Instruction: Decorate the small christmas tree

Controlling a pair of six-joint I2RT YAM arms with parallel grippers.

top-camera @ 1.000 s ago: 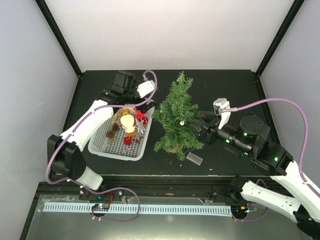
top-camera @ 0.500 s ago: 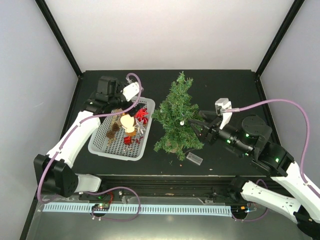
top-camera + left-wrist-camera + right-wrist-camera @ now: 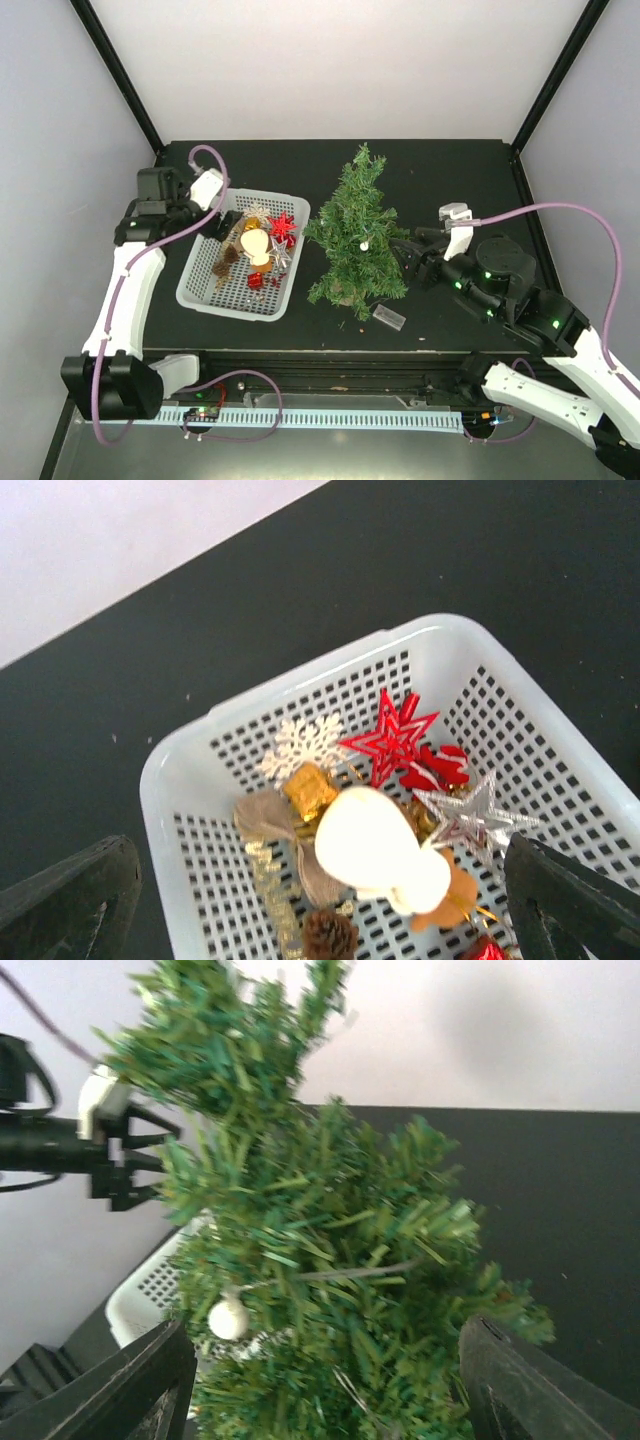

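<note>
Jaws of left gripper point(image 3: 218, 221) spread wide, empty, over far-left corner of basket point(image 3: 231, 306); right gripper point(image 3: 404, 258) jaws parted, empty, facing tree point(image 3: 355, 240), which stands upright mid-table just left of them, right arm nearer.

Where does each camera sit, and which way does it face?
Top external: above and behind the bases, looking down on the table; both arms show.
Left wrist: over the white basket, looking down into it; own fingers at bottom corners.
Right wrist: low, facing the small christmas tree side-on; own fingers below.
Shared: both wrist views show the basket.
</note>
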